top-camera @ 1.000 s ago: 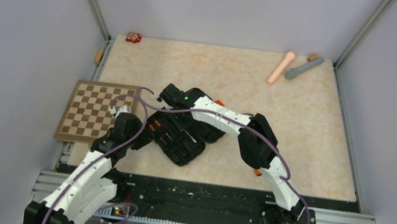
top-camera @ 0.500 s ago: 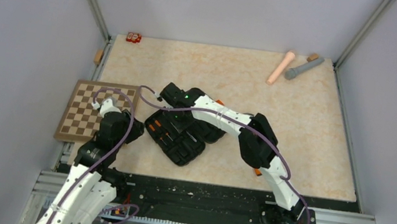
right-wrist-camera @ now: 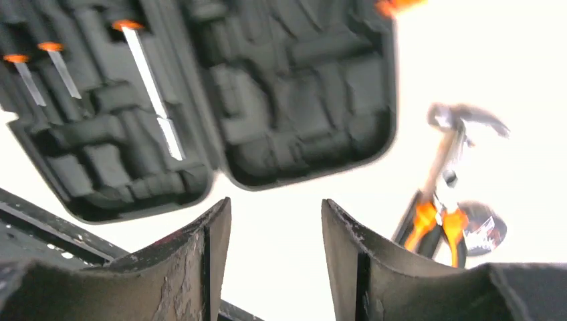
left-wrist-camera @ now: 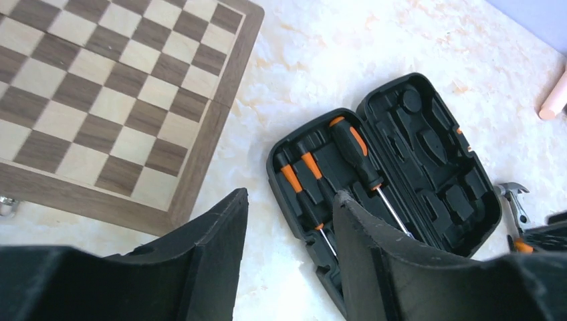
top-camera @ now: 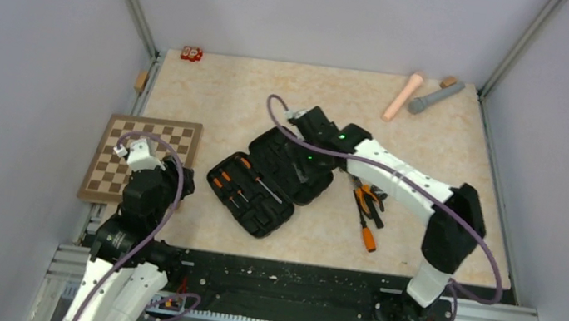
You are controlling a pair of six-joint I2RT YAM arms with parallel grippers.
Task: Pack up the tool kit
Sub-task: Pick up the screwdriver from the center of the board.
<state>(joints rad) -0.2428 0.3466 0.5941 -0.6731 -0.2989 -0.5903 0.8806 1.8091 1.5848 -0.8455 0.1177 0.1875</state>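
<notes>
Tool case (top-camera: 271, 184) lies open mid-table, both halves flat. Screwdrivers (left-wrist-camera: 327, 170) sit in slots of its near-left half. Pliers (top-camera: 368, 199) + a loose orange-handled tool (top-camera: 368, 238) lie on the tabletop just R of the case; pliers are blurred in R wrist view and part hidden by a finger. L gripper (left-wrist-camera: 291, 200) is spread and empty, by the chessboard (top-camera: 143, 159) corner. R gripper (right-wrist-camera: 275, 207) is spread and empty, above the case's far half. Small red item (top-camera: 191, 52) at the far edge: print too small to read.

One open case (left-wrist-camera: 434, 154), three screwdrivers (left-wrist-camera: 352, 144) slotted inside, one pliers (right-wrist-camera: 433, 224), one chessboard (left-wrist-camera: 100, 100), two cylinders (top-camera: 402, 96)
</notes>
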